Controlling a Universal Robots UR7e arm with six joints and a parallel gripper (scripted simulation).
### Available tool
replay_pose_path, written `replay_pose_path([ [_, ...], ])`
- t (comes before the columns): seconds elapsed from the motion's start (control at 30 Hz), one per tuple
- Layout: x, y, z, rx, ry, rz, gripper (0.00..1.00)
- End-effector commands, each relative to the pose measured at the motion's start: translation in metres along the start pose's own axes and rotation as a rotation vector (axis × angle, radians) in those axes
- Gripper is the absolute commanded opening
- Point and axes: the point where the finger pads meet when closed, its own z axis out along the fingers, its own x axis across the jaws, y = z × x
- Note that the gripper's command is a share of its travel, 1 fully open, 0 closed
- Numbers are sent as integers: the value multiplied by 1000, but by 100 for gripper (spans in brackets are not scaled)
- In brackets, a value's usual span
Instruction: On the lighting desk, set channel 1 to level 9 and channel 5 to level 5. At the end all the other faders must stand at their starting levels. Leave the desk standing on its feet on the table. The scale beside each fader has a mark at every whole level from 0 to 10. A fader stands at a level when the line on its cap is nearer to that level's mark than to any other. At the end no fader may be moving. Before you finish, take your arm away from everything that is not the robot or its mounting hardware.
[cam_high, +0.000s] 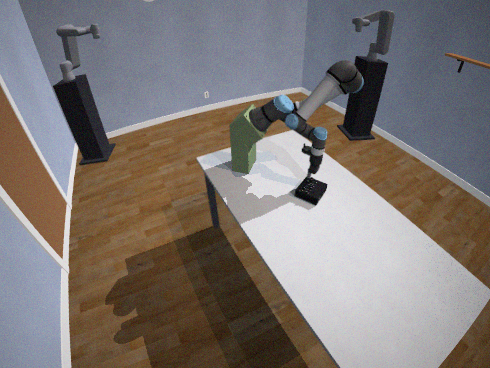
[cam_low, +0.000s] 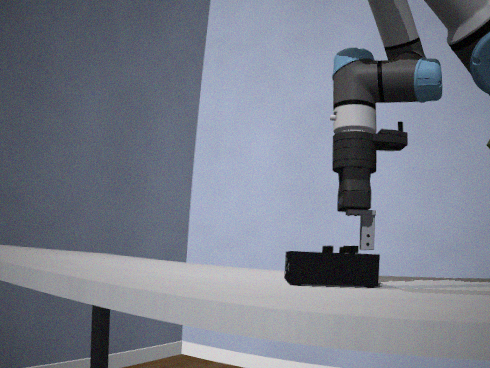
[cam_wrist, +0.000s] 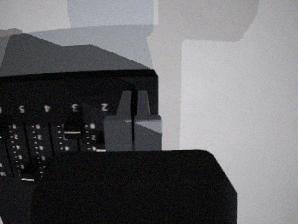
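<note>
The black lighting desk (cam_high: 311, 190) (cam_low: 332, 270) (cam_wrist: 67, 90) stands flat on the white table (cam_high: 375, 260) (cam_low: 150, 290) (cam_wrist: 233, 96). My gripper (cam_high: 311, 171) (cam_low: 367, 245) (cam_wrist: 135, 106) is shut with nothing between its fingers. It points straight down, with its tips just above the desk's top at the right end as the wrist view shows it. The fingers hide the rightmost fader lane there. In the wrist view several fader caps sit to the left of the fingers. In the exterior view, two caps (cam_low: 327, 249) (cam_low: 348, 249) stick up from the top, left of the fingers.
The arm's green base block (cam_high: 243, 142) stands at the table's far corner. The desk lies about midway across the table's width. Two other arms on black pedestals (cam_high: 82, 117) (cam_high: 364, 95) stand on the floor by the walls.
</note>
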Motion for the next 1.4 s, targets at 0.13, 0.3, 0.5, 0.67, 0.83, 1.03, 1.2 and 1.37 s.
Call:
replay_pose_path([
  [0.13, 1, 4, 0, -2, 0, -4, 0],
  [0.3, 1, 6, 0, -2, 0, -4, 0],
  [0.5, 1, 8, 0, -2, 0, -4, 0],
  [0.67, 1, 10, 0, -2, 0, -4, 0],
  [0.83, 1, 13, 0, -2, 0, -4, 0],
  [1.03, 1, 16, 0, -2, 0, -4, 0],
  [1.2, 1, 18, 0, -2, 0, -4, 0],
  [1.37, 1, 21, 0, -2, 0, -4, 0],
])
